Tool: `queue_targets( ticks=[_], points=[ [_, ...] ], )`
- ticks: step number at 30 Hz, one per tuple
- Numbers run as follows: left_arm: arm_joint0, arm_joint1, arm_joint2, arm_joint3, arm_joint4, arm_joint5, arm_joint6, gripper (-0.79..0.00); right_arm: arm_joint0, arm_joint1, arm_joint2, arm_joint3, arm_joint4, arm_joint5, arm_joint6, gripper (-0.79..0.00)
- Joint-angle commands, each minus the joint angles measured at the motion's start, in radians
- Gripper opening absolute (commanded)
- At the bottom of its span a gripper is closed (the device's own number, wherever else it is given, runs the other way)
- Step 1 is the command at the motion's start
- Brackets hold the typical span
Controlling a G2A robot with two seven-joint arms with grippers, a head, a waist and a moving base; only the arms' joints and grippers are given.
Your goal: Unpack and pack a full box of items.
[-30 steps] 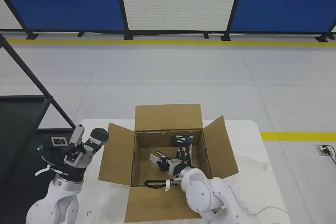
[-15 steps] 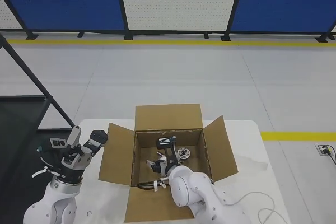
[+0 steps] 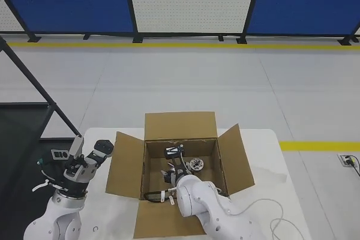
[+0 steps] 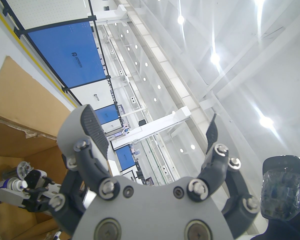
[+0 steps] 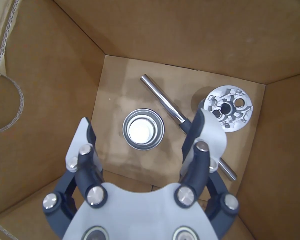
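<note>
Over the white bench [image 3: 267,156], unpacking looks underway: the right gripper [image 5: 143,119] hangs spread within the open brown cardboard box [image 5: 52,76], above the upright round silver tin [image 5: 143,132] on its floor, and should next drop and close, while the left gripper [image 4: 152,117] sits spread outside the box.

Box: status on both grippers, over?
Right gripper open inside box, above upright can. Left gripper open, empty, outside box. Rod lies beside can, apart; hub beyond it.

the left pincer [image 4: 151,123] points upward with its jaws spread wide. the right pincer [image 5: 142,123] points straight down, jaws likewise apart.
</note>
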Motion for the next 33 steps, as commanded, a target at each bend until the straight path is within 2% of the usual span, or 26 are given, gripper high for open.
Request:
queue_targets(
  ticks=[1,7,10,13,15,17,19,20,26,33],
  points=[
    [0.0,0.0,0.0,0.0,0.0,0.0,0.0,0.0,0.006,-0.006,0.0,0.012,0.0,-0.006,0.011,-0.228],
    [0.0,0.0,0.0,0.0,0.0,0.0,0.0,0.0,0.024,-0.023,-0.002,0.051,-0.017,-0.007,0.041,-0.222],
    [0.0,0.0,0.0,0.0,0.0,0.0,0.0,0.0,0.031,-0.031,-0.003,0.068,-0.029,-0.006,0.056,-0.188],
    [0.0,0.0,0.0,0.0,0.0,0.0,0.0,0.0,0.038,-0.039,-0.004,0.087,-0.039,-0.004,0.07,-0.237],
    [0.0,0.0,0.0,0.0,0.0,0.0,0.0,0.0,0.041,-0.044,-0.004,0.099,-0.045,-0.004,0.077,-0.394],
    [0.0,0.0,0.0,0.0,0.0,0.0,0.0,0.0,0.044,-0.05,-0.002,0.108,-0.049,-0.003,0.081,-0.514],
    [0.0,0.0,0.0,0.0,0.0,0.0,0.0,0.0,0.045,-0.054,0.0,0.115,-0.052,-0.005,0.081,-0.674],
    [0.0,0.0,0.0,0.0,0.0,0.0,0.0,0.0,0.044,-0.056,0.003,0.116,-0.053,-0.005,0.081,-0.779],
    [0.0,0.0,0.0,0.0,0.0,0.0,0.0,0.0,0.012,-0.052,0.047,0.051,-0.086,0.015,0.062,-0.785],
    [0.0,0.0,0.0,0.0,0.0,0.0,0.0,0.0,-0.132,-0.012,0.147,-0.213,-0.181,0.0,0.054,-0.785]
  ],
)
